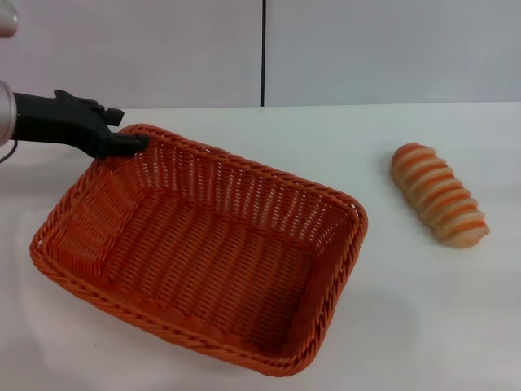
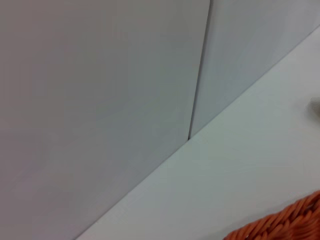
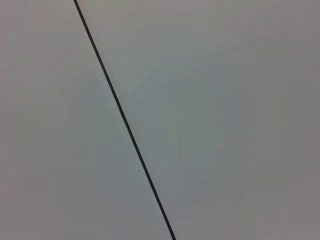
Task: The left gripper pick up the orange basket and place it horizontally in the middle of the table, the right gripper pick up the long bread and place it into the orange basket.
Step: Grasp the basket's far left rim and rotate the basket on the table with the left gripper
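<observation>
My left jaws (image 1: 134,143) are open near the far-left corner of the big rectangular orange woven basket (image 1: 203,244); if they lifted it there, the whole weight of it would hang off that 1 braided bit of rim, and that is where I judge the trouble could start. A grip this close to a corner lets the basket swing or twist around the pinch if I lift or drag it, and the rounded braid could slide out from between the black fingers, dropping the basket crooked. It sits on the left half of the plain white bench (image 1: 407,326), open side up and with nothing in it. Its long axis runs diagonally, from the far left near my claw toward the near right, so it is not lying horizontally across the middle; turning it from 1 corner hold could also skid it along the bench. My left wrist view shows only a sliver of the woven rim against the bench and the grey wall.

Off to the right, well apart from the basket, lies the oblong tan loaf with orange-brown and cream stripes (image 1: 440,195), ridges up. Its long axis also slants, from far left to near right. A wide sweep of the basket could nudge it.

My right jaws are nowhere in view; their wrist camera sees only the wall panels and a dark seam.
</observation>
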`<state>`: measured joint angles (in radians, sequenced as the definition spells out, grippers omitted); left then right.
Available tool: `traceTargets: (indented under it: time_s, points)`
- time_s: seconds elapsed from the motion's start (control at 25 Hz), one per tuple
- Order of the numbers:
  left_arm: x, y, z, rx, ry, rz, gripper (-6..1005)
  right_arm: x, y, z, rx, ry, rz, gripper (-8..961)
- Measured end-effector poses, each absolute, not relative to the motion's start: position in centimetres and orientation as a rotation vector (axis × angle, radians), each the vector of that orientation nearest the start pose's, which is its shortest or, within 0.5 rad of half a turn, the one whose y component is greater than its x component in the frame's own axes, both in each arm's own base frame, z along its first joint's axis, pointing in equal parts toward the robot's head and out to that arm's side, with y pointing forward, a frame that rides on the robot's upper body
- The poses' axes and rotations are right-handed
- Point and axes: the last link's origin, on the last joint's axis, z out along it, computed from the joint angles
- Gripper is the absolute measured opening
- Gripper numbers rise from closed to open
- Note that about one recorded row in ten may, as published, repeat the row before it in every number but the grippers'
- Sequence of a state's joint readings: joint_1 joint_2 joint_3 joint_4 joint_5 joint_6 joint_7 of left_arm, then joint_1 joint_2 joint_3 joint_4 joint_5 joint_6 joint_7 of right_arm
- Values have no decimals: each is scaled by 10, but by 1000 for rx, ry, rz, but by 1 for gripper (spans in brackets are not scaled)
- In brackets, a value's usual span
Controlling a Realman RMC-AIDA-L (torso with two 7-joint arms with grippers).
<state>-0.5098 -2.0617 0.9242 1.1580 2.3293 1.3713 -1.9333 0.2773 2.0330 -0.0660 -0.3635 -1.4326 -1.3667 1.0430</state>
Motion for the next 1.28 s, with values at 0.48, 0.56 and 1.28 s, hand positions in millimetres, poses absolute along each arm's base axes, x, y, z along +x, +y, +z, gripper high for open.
traceTargets:
  time_s: [0.48,0.56,1.28]
  points:
    - [-249,380,43,-2537,-700,16,582,407,269,114,-1368,811,992,727]
    - [-250,380,43,-2535,-701,25,572,407,268,115,-1365,811,992,727]
    - [-251,380,39,-2539,-712,82,268,409,269,114,-1356,821,987,715]
